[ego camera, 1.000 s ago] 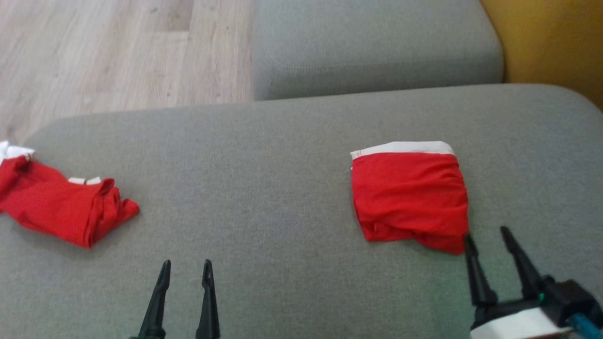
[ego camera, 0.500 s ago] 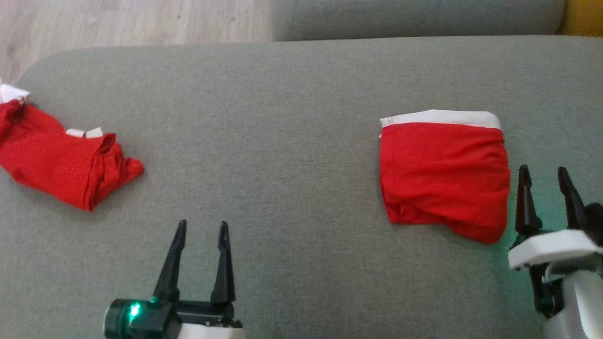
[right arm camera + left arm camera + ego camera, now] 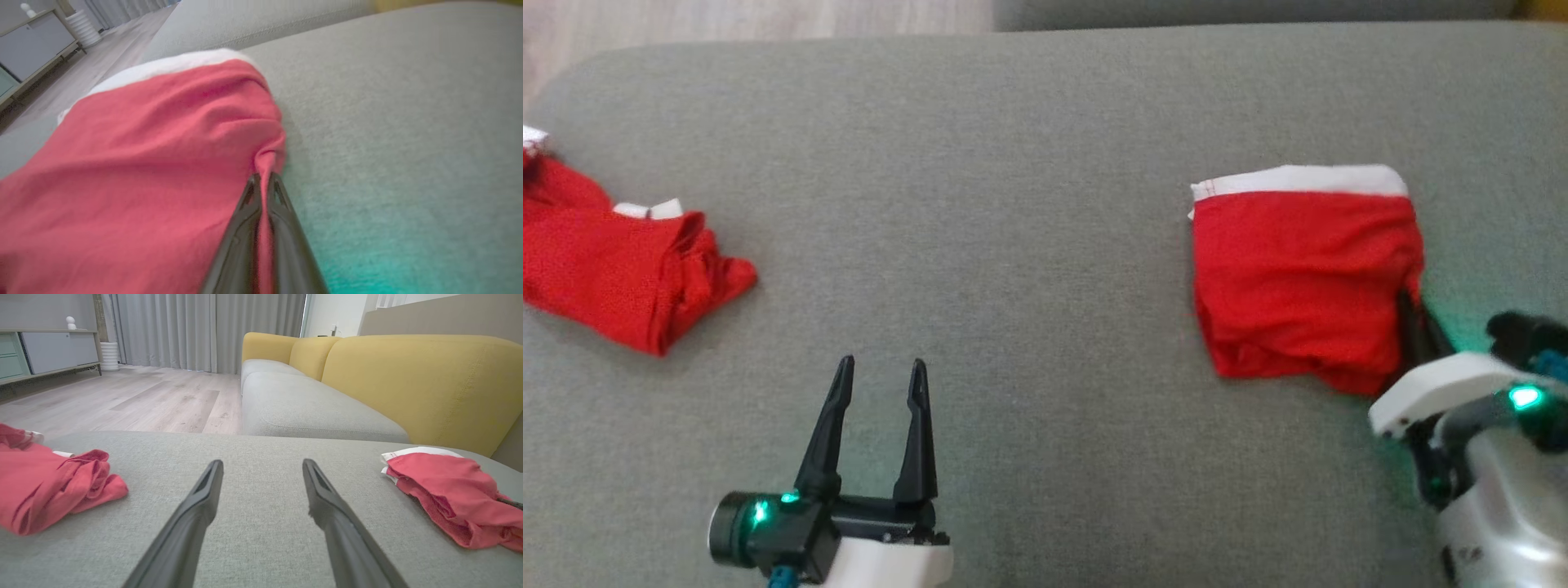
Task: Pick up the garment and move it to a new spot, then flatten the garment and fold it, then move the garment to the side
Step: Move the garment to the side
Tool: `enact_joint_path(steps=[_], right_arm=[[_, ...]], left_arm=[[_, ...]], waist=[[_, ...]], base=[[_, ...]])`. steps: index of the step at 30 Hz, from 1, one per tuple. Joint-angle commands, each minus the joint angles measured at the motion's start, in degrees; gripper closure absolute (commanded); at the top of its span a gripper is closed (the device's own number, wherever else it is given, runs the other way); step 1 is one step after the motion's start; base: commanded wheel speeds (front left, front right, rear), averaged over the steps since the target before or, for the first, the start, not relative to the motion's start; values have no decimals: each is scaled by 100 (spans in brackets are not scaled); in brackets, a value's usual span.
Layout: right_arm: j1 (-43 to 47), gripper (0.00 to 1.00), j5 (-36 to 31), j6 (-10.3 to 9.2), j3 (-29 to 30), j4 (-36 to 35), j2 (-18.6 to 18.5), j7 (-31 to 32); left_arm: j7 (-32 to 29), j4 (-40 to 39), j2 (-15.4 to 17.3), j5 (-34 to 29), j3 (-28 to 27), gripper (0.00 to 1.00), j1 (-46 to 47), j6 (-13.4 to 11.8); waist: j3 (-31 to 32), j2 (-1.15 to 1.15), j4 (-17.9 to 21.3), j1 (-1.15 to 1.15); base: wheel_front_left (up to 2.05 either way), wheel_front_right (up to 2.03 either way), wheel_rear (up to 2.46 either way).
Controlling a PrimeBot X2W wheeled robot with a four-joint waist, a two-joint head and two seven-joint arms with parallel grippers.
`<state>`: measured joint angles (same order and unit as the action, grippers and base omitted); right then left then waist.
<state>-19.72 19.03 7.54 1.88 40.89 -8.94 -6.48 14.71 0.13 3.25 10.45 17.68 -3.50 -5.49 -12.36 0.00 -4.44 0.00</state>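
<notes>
At the right of the head view the folded garment (image 3: pixel 1303 278) lies on the cushion (image 3: pixel 1013 204), its right edge pinched in the closed right gripper (image 3: pixel 263 179), likely for dragging it aside, while the left gripper (image 3: pixel 880 371) hovers open and empty at lower left.

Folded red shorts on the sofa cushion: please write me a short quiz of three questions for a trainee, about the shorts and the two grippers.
1. True or false: the right gripper is shut on the right edge of the folded red shorts.
2. Choose one. The left gripper is: A) open, holding nothing, over the grey sofa cushion; B) shut on a white waistband; C) open around the shorts' near edge.
3. Fill the gap: the crumpled red garment lies to the robot's ____ of the folded shorts.

Key: 1 true; 2 A; 3 left.
</notes>
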Motion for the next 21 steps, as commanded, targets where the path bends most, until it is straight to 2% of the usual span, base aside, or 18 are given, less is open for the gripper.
enact_joint_path(steps=[1, 9, 15, 21], right_arm=[[-203, 100, 35, -5, -125, -153, -240, -133], [-686, 100, -81, -5, -152, -353, -1300, -142], [-1097, 100, -187, -5, 231, -198, -2142, -2], [-1373, 100, -543, -5, 758, -164, -2472, 63]], left_arm=[[29, -212, -37, 34, -167, 0, 196, 8], [29, -483, -37, -65, -275, 0, 509, 85], [29, -490, -37, -230, -295, 0, 909, 219], [29, -424, -37, -322, -329, 0, 1180, 353]], waist=[[-116, 0, 114, 0], [-744, 0, 662, 0], [-1306, 0, 934, 0], [-1591, 0, 1017, 0]], base=[[0, 0, 0], [0, 0, 0], [0, 0, 0], [0, 0, 0]])
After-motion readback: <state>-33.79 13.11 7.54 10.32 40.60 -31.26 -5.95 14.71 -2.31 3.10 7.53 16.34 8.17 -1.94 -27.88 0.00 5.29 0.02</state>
